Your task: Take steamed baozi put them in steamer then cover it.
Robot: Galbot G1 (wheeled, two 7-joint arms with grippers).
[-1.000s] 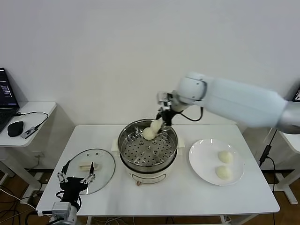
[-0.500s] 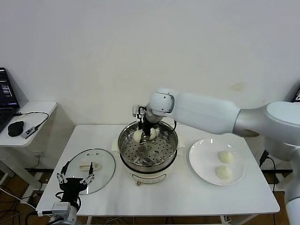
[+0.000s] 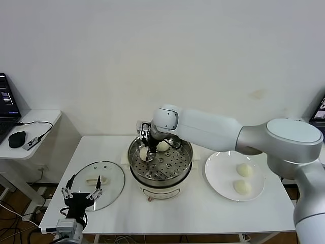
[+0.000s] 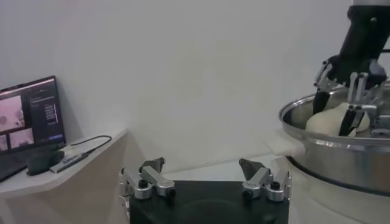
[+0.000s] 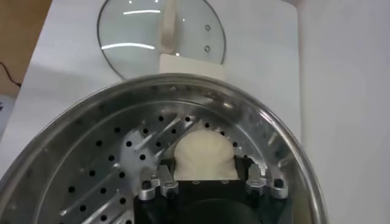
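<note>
**Second bun reaches the steamer as two wait on the plate**

The right tool [image 3: 145, 147] reaches down inside the steamer [image 3: 160, 162], its fingers set on either side of a baozi [image 5: 204, 157] that sits on the perforated steel floor at the basket's far left. The jaws look loosely spread around the bun; whether they still press it cannot be told. A second bun [image 3: 162, 146] lies just beside it toward the rear wall. Two more baozi [image 3: 244, 170] [image 3: 242, 187] rest on the white plate [image 3: 219, 179] on the bench [image 3: 203, 213], to the right of the pot. The glass lid [image 3: 98, 178] lies flat on the bench to the left, and the left tool [image 3: 80, 193] hangs idle at the bench's near edge beside it, fingers well apart. The buns look soft, light and easily dented, so a gentle pinch across the widest part of the sides, with little squeeze, seems the safest hold; their smooth skin may cling to the pads on letting go.
</note>
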